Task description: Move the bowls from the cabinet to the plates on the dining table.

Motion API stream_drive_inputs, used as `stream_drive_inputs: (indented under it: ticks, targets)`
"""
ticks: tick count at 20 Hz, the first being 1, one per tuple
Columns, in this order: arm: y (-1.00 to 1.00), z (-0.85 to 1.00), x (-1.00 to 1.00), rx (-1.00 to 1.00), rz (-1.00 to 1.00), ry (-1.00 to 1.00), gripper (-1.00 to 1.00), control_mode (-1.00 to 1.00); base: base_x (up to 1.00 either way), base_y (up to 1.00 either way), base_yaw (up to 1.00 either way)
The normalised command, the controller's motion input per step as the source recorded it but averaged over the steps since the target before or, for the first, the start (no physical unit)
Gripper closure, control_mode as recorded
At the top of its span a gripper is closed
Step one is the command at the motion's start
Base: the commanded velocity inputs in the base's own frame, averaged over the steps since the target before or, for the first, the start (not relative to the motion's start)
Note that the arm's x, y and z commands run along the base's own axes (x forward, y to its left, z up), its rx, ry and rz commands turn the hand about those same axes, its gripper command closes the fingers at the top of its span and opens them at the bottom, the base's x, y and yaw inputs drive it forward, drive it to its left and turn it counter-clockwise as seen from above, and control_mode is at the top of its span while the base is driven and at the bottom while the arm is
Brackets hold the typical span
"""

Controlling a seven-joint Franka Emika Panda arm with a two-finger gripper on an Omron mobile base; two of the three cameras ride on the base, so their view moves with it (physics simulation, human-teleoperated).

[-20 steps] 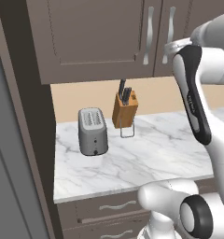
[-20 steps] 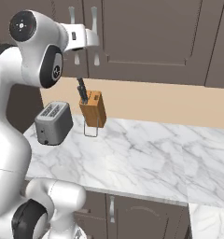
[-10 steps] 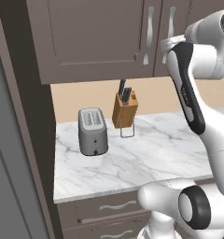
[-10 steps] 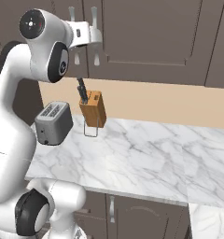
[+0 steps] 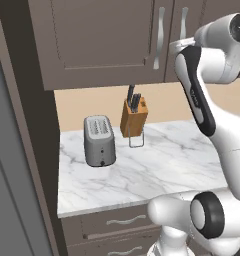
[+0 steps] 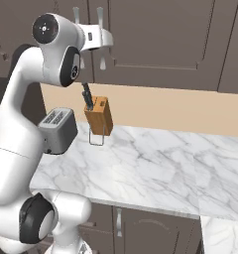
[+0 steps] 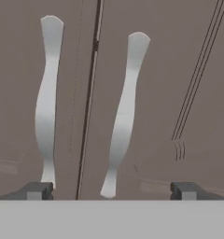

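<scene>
Hand view puts your gripper (image 7: 111, 190) square before the cabinet (image 7: 170, 70), jaws spread wide, empty — the right handle (image 7: 124, 114) between them. Your arm has swung up closer over the last second; doors closed, the bowls presumably sit hidden inside.

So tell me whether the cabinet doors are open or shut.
Shut: both cabinet doors lie flush, a thin dark seam between them, handles side by side.

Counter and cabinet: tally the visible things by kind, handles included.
Toaster: 1
Knife block: 1
Cabinet handles: 3
Drawer pulls: 2
Total: 7
</scene>
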Motion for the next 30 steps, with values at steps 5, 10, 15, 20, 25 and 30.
stream_drive_inputs:
  ticks: [5,10,15,20,25,30]
  targets:
    - [-0.15,-0.09,0.23,0.03,0.0,0.0,-1.0,-1.0,0.0,0.0,0.0]
    - [-0.1,-0.08,0.29,0.02,0.0,0.0,-1.0,-1.0,0.0,0.0,0.0]
    - [-0.02,-0.12,0.29,0.01,0.0,0.0,-1.0,-1.0,0.0,0.0,0.0]
    - [0.0,-0.12,0.22,0.0,0.02,0.0,-1.0,-1.0,0.0,0.0,0.0]
    - [0.0,-0.11,0.23,0.0,0.02,0.0,-1.0,-1.0,0.0,0.0,0.0]
    - [0.0,-0.11,0.22,0.0,0.02,0.0,-1.0,-1.0,0.0,0.0,0.0]
